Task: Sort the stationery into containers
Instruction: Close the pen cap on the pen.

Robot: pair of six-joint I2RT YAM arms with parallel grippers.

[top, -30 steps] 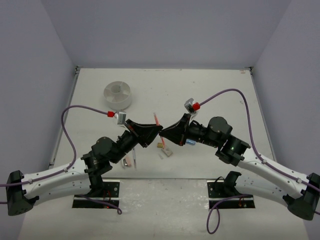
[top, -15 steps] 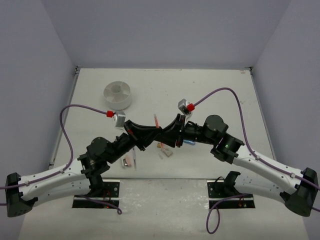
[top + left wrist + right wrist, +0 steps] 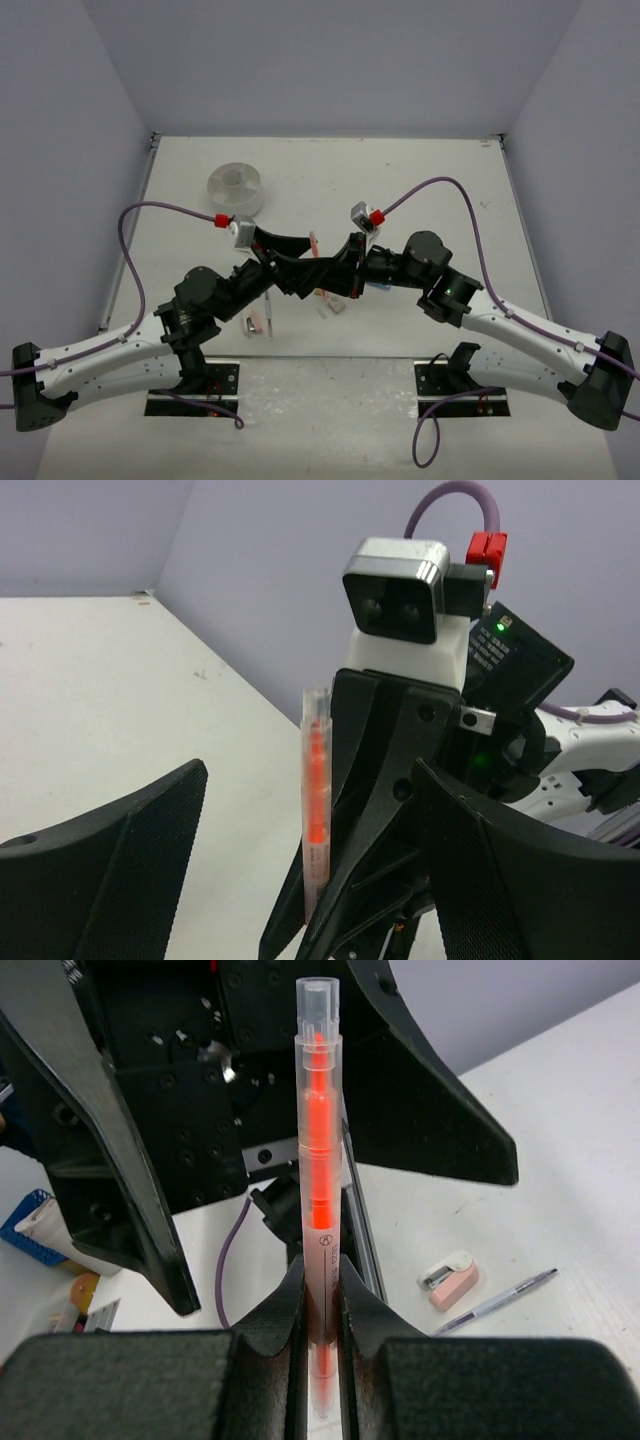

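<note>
Looking down on a white table point(image 3: 440, 170), stretching from the near edge to the far wall point(image 3: 320, 60). Boxing it in with a plain lavender-grey left wall point(image 3: 60, 150) and right wall point(image 3: 590, 150). Bathing it all in soft, even light, leaving only faint shadows.

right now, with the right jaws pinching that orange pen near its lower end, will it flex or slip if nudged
Probably stiff: the orange pen stands straight above the right jaws, no sag. Likely light: thin clear plastic. It could pivot or slip, its smooth round barrel being pinched only near the lower end.
</note>
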